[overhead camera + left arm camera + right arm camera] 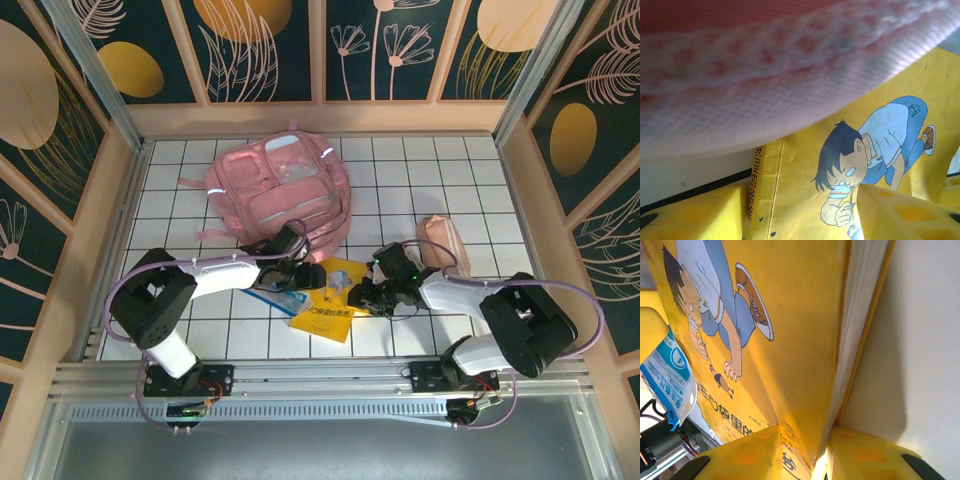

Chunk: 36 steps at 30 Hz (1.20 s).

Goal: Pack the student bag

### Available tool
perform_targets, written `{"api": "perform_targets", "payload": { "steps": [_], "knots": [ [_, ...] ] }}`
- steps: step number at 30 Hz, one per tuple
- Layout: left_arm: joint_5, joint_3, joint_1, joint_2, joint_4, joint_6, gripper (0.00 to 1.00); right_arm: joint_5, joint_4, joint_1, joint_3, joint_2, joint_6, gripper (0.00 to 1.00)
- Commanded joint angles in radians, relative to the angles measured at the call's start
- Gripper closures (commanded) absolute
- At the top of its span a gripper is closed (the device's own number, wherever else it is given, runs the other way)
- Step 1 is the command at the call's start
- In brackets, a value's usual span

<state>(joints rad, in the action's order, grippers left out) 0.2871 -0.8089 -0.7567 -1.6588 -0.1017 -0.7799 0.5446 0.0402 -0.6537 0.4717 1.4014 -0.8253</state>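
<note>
Right jaws pinch book (790, 315) edge | left jaws apart | student bag (285, 190) near

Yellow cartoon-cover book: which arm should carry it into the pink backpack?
Right. The right gripper clamps the edge of the yellow cartoon-cover book; the left gripper is open by the soft pink fabric backpack.

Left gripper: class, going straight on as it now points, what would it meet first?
The left gripper would probably meet the yellow cartoon-cover paperback book first; depth is unclear.

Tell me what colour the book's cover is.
The book is yellow, with a cartoon boy in blue, clearest in the right wrist view.
</note>
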Motion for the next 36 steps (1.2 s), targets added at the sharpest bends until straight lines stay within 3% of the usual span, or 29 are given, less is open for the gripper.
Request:
{"api": "perform_targets", "payload": {
  "steps": [1,8,13,23,28,36],
  "knots": [
    [0.188,0.014,-0.022,0.034,0.108,-0.021,0.44,-0.009,-0.141,0.006,0.002,0.044,0.03,0.74],
    [0.296,0.022,-0.03,0.113,0.116,-0.02,0.46,-0.012,-0.101,0.041,0.012,0.044,0.074,0.77],
    [0.281,0.046,-0.03,0.099,0.109,-0.016,0.48,-0.014,-0.076,0.076,0.01,0.042,0.11,0.8],
    [0.406,0.075,-0.038,0.089,0.245,-0.084,0.56,0.002,-0.082,0.095,0.003,0.039,0.158,0.8],
    [0.414,0.097,-0.042,0.083,0.282,-0.115,0.84,0.009,-0.109,0.095,-0.006,0.053,0.165,0.8],
    [0.465,0.15,-0.044,0.1,0.421,-0.175,0.96,-0.007,-0.094,0.097,-0.013,0.057,0.185,0.84]
  ]
}}
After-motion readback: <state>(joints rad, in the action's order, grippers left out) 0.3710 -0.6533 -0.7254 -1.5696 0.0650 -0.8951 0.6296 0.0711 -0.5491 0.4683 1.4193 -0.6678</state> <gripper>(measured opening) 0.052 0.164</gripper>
